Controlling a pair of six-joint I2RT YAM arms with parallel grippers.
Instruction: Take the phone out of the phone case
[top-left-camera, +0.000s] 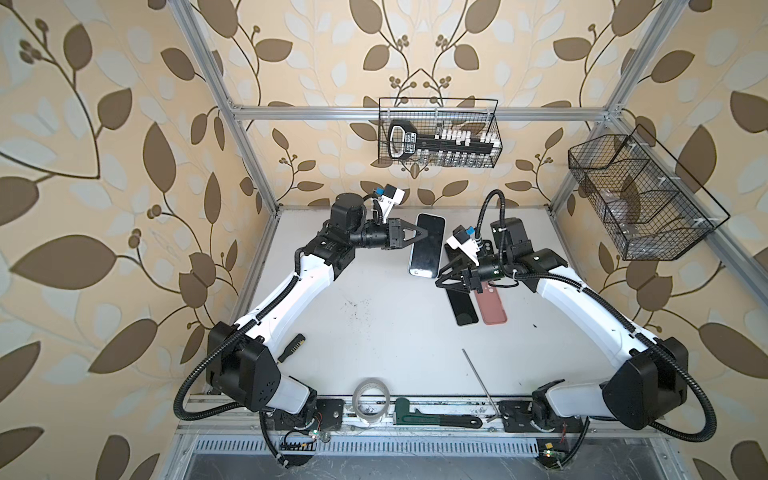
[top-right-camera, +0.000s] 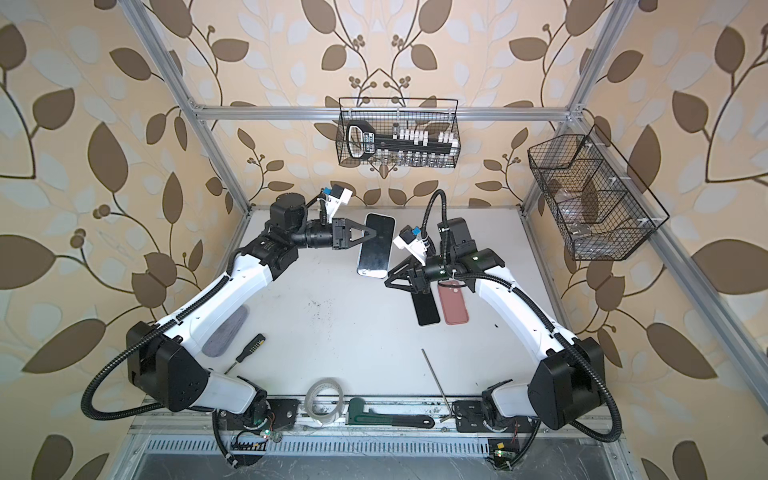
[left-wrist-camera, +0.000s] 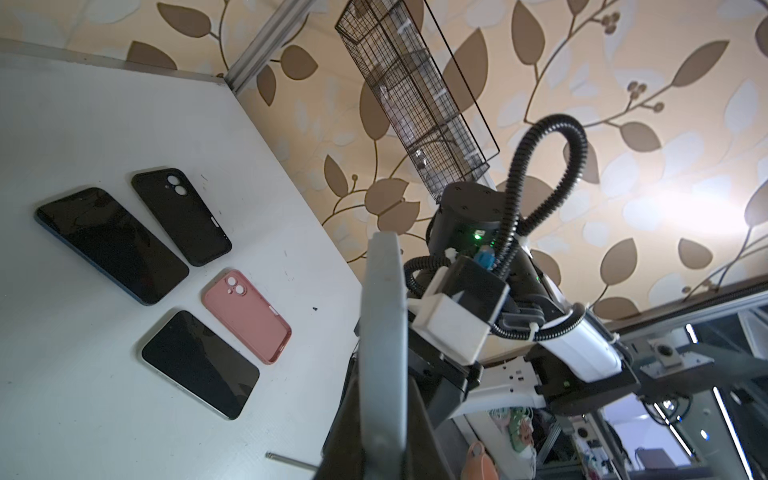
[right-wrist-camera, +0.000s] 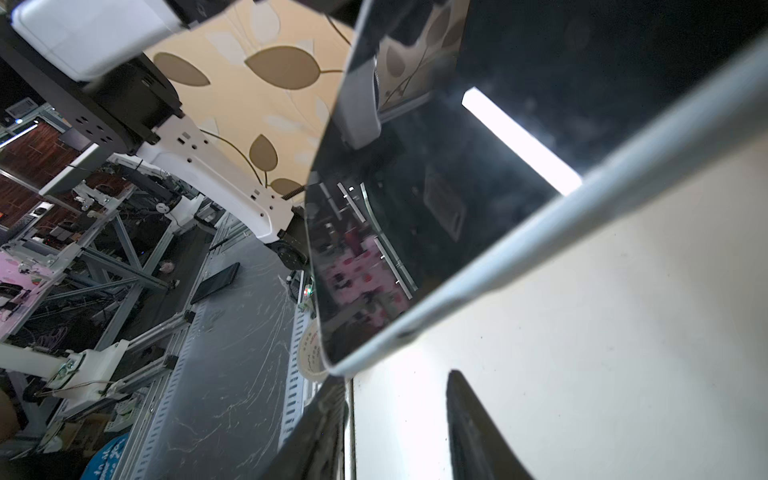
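Presently my left fingers (top-left-camera: 420, 233) are clamped on the black-screened phone (top-left-camera: 426, 245), raised over the far edge of the desk (top-left-camera: 374, 316). It sits in its pale grey plastic case (right-wrist-camera: 519, 241). My right fingers (right-wrist-camera: 478, 432) stand apart just beside its near end. Removal not yet done.

Both top views overhead — whole table (top-left-camera: 395, 340); wrist views close-up.

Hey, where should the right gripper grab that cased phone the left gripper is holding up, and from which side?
Probably the free long edge of the cased phone, toward its near end, coming in from the right. The left gripper clamps the opposite long edge, screen up, so that side is unobstructed, and the right gripper sits open beside it.
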